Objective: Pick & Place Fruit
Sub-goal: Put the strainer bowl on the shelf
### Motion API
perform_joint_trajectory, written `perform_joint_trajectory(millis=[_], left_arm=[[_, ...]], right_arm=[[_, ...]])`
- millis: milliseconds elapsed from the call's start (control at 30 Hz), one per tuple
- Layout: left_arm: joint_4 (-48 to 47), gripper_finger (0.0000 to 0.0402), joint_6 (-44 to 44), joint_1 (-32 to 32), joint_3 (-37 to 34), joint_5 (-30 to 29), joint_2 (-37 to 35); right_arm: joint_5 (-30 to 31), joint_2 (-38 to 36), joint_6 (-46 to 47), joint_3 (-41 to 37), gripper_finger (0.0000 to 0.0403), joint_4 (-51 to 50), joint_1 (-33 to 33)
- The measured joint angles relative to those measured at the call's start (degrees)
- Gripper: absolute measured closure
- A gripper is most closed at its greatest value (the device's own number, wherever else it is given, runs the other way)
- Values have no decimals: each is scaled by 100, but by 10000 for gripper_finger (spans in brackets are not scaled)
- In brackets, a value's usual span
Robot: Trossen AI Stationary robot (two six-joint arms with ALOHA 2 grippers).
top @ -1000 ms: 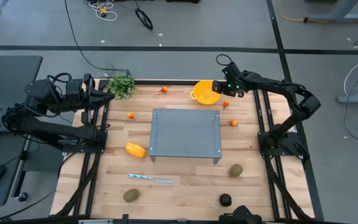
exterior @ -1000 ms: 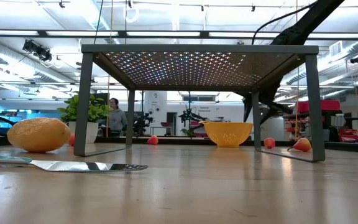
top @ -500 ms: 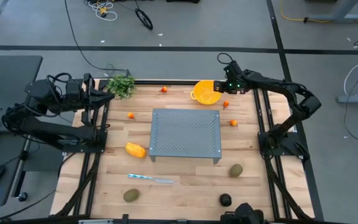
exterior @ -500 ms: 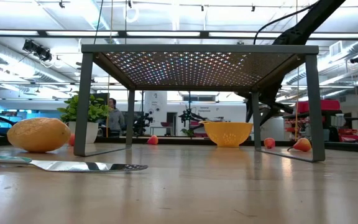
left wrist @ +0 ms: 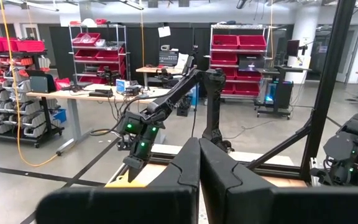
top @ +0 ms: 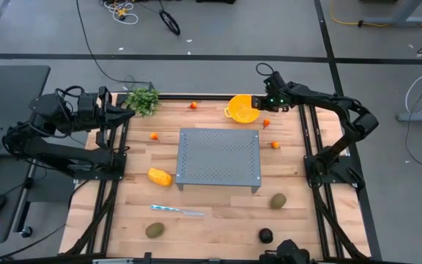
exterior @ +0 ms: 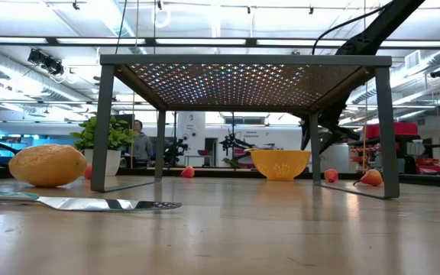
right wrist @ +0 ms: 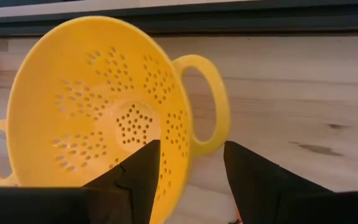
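Observation:
My right gripper [top: 258, 106] [right wrist: 188, 177] hangs open over the right rim of the yellow colander [top: 242, 108] [right wrist: 104, 118]. One finger is over the bowl's inside and the other is outside, by its handle [right wrist: 213, 106]. The colander sits on the table's far side. The fruit lies scattered: tiny orange-red balls [top: 267, 123] [top: 275, 144] [top: 154, 136] [top: 193, 105], a yellow-orange oblong [top: 160, 177], two brownish-green ovals [top: 278, 201] [top: 154, 230] and a blackish round one [top: 266, 235]. My left gripper [top: 125, 114] [left wrist: 197, 180] waits shut at the table's left edge, held level.
A grey perforated metal stand [top: 218, 156] stands on four legs mid-table. A silvery knife [top: 178, 211] lies near the front. A leafy green bunch [top: 143, 100] sits at the far left corner. Black frame rails run along both sides of the table.
My right gripper has rolled slightly about its own pointing line while staying over the colander's rim. Nothing on the table has moved.

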Motion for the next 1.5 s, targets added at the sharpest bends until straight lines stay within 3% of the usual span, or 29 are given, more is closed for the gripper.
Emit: perform_joint_trajectory(millis=[467,967,1500], left_arm=[[0,397,51,-1,-1,-24,0],[0,397,33,0,-1,-24,0],[0,397,31,1,1,-24,0]], right_arm=[[-50,243,42,-2,220,62,26],[-48,243,42,-2,295,64,26],[-48,245,42,-2,307,68,26]])
